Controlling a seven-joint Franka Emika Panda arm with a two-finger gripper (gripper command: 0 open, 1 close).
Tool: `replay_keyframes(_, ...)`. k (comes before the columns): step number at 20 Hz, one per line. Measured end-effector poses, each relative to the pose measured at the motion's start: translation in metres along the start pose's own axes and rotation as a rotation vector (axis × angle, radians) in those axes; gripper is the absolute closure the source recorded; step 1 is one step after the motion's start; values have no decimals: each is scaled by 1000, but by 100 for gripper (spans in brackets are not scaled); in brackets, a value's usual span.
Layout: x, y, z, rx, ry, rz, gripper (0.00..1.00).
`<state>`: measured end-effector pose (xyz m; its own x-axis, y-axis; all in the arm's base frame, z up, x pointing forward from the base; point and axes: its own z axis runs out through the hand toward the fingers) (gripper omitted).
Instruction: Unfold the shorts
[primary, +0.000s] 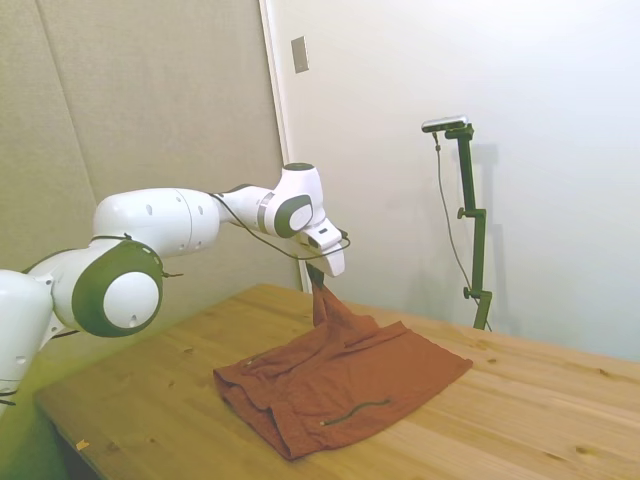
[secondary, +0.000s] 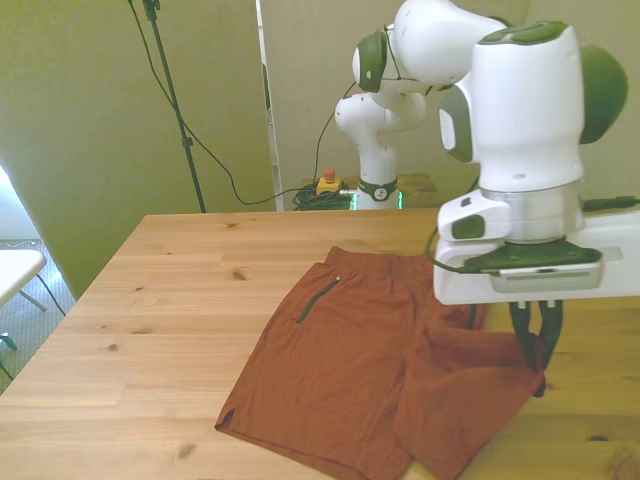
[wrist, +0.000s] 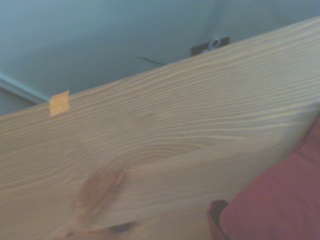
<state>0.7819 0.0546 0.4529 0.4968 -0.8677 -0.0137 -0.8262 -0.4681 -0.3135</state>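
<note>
Above the bench (primary: 540, 400), gripper (primary: 318, 273) is closed on one edge of the shorts (primary: 340, 385), lifting it so the folded layer can peel open.

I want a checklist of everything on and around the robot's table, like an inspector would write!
Surface: wooden table, knots in the grain.
Job's things: rust-red shorts lying mostly flat; one corner pulled up off the table.
Clutter: small orange scrap at the table's edge.
Grippers: gripper shut on the raised corner of the shorts.
Cables: black cable hanging from a stand behind the table; coiled cables by the arm's base.
Surroundings: plain walls, a wall plate, a red button on a yellow box.
</note>
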Motion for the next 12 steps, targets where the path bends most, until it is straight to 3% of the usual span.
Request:
replay_keyframes(5,-33,-21,4,10,-10,-53,0)
replay_keyframes(12,-40,-29,-12,29,-6,-71,0)
